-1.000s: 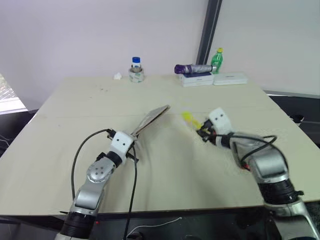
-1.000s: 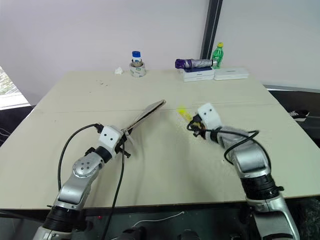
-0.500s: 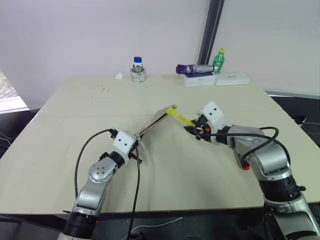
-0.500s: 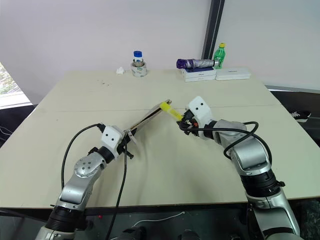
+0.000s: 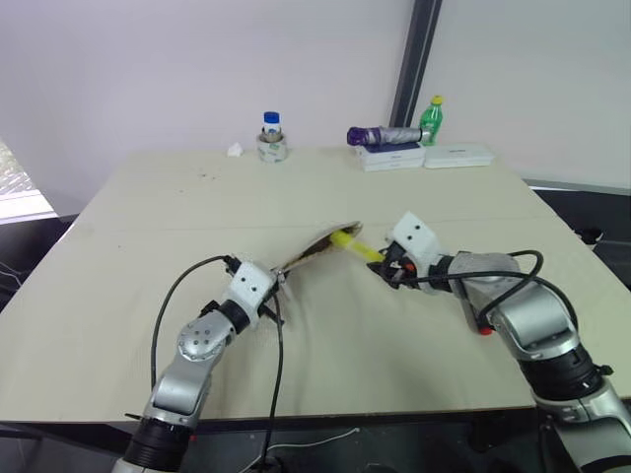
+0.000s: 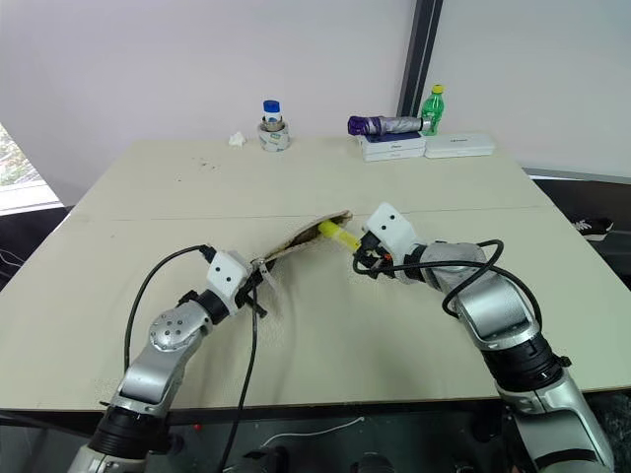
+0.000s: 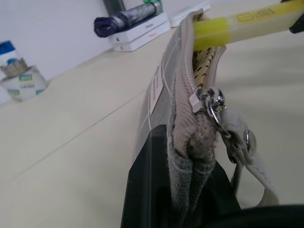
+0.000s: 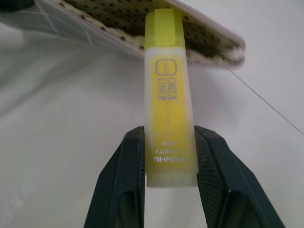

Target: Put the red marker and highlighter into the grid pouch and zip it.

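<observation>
Right end effector (image 6: 361, 258) grasps the highlighter (image 6: 339, 236); left end effector (image 6: 254, 281) clamps the grid pouch (image 6: 301, 236) above the beige desk (image 6: 325, 325) by white walls (image 6: 148, 59).

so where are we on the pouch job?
Midway. The left gripper holds the pouch open by its end; the right gripper is poking the highlighter tip into the mouth. Red marker isn't visible, so can't confirm it's inside. Zipping remains.

Mid-counter (image 5: 148, 207), the left hand (image 5: 271, 296) is pinching the grid pouch (image 5: 320, 248) while, to its right, the right hand (image 5: 386, 268) is holding the highlighter (image 5: 353, 243), tip resting in the pouch's mouth.
</observation>
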